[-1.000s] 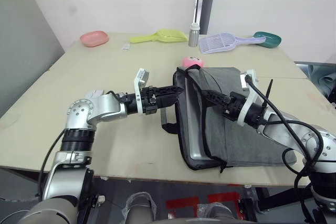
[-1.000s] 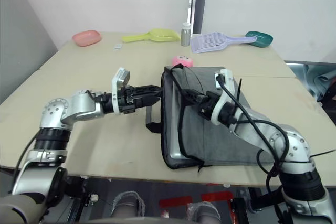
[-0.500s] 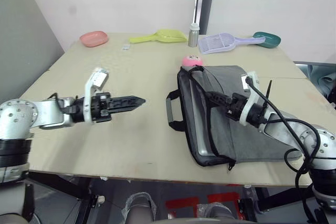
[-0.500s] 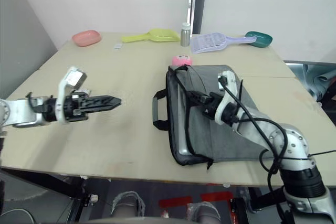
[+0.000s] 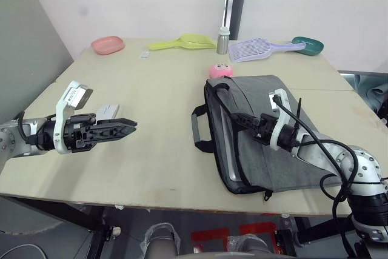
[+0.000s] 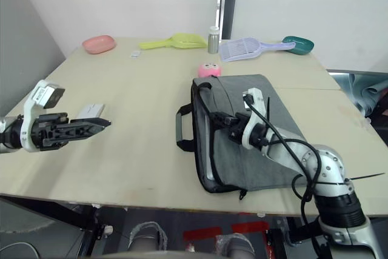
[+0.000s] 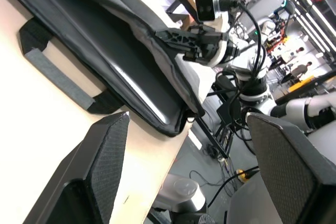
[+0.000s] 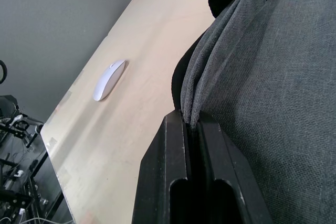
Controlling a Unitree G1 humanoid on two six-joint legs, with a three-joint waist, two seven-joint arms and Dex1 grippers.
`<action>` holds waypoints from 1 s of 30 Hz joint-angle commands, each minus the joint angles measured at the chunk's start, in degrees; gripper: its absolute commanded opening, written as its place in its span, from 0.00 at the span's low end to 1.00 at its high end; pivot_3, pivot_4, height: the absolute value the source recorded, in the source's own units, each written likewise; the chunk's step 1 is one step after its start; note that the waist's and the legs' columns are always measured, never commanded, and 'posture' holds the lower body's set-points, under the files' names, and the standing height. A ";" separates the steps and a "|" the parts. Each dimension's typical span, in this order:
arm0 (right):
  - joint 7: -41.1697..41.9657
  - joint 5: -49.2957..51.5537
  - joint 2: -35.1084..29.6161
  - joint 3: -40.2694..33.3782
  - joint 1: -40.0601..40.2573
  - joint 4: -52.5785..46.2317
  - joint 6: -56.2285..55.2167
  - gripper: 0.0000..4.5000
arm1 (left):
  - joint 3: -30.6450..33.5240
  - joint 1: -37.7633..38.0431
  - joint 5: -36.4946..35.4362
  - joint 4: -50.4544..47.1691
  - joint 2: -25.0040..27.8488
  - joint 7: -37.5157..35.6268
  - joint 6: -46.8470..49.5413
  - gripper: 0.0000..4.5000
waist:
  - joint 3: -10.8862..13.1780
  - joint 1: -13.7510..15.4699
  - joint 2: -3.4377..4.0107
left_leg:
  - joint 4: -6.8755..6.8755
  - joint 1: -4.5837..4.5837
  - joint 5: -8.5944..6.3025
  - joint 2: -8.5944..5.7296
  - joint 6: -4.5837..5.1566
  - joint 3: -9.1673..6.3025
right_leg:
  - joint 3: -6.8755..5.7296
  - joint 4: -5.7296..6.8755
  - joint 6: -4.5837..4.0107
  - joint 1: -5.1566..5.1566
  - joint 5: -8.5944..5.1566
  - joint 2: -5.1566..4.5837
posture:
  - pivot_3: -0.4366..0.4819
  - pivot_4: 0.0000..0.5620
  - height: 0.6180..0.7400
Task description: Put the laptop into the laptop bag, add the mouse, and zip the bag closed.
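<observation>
Pulling back from the bag, the left gripper has swung away to the left side of the table and now hovers with its fingers set apart and empty, pointing right. A second ago it was at the bag's open left edge. Just beyond it, on the far-left part of the table, lies the mouse, flat and untouched. The arm's retreat looks like the start of a reach for it, so the mouse step is probably next.

Right of centre, the bag lies flat again with its mouth facing left and one black handle spread on the table. A second ago its top panel was lifted higher. The laptop sits inside, only its silver edge showing along the opening, so the first step appears done.

Farther right, the right gripper stays pinched on the upper fabric flap near the opening, jaws closed narrow on the cloth, holding the mouth slightly raised. That should leave room for the mouse. The zipper is still undone.

A pink toy rests just past the bag's far corner.
</observation>
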 commanded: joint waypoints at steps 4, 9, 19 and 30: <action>-1.67 -0.41 -2.91 0.51 -1.82 0.53 5.53 0.29 | 3.70 1.99 5.21 0.79 1.98 -4.03 -4.12 0.83 | -0.01 0.07 -0.01 | -0.01 0.00 0.00 0.00 0.00 0.00 | -0.01 0.00 -0.02 0.00 -0.01 0.00 | 0.48 0.27 1.00; 7.08 -0.21 -13.97 -4.46 -2.19 0.17 10.13 0.69 | 6.16 2.82 9.82 3.88 4.82 -6.34 -6.90 0.83 | -0.01 0.24 -0.02 | -0.01 0.01 -0.01 0.00 0.02 0.01 | 0.02 0.00 0.00 0.00 -0.01 0.00 | 0.48 0.27 1.00; 61.46 -30.72 -39.69 -33.74 28.98 2.07 -4.24 0.99 | 13.36 11.35 27.30 18.59 13.00 -11.22 -20.99 0.83 | -0.12 1.53 -0.21 | -0.49 0.01 -0.26 0.05 0.37 0.11 | -0.05 -0.53 0.07 0.01 -0.28 0.03 | 0.48 0.27 1.00; 75.11 -47.41 -36.58 -49.30 36.14 16.59 -15.46 0.99 | 16.51 10.67 35.79 41.23 15.75 -15.18 -30.50 0.83 | -0.13 0.70 -0.21 | -0.32 0.18 -0.32 0.10 0.50 0.27 | 0.05 -0.22 -0.16 -0.02 -0.41 0.00 | 0.48 0.27 1.00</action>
